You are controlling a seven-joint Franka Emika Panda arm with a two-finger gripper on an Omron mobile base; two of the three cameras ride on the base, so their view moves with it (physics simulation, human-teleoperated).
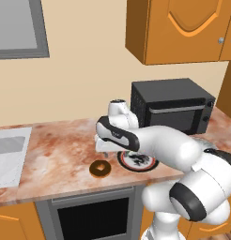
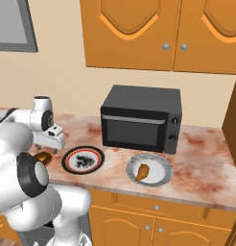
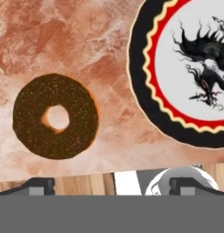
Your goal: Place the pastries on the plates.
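The doughnut [image 3: 55, 116] is seen closest in the hand view, lying flat on the counter [image 3: 86, 41], just beside the black-rimmed plate [image 3: 145, 98] but apart from it. The gripper [image 3: 113, 185] is held above them, its fingertips [image 3: 38, 185] set wide apart with nothing between. In the left base view the doughnut [image 1: 100, 168] is in full sight and the same plate [image 1: 137, 161] is partly covered by the arm. The right base view adds the pale plate [image 2: 149, 169] further right, before the microwave [image 2: 141, 118], with the chicken drumstick [image 2: 143, 171] lying on it.
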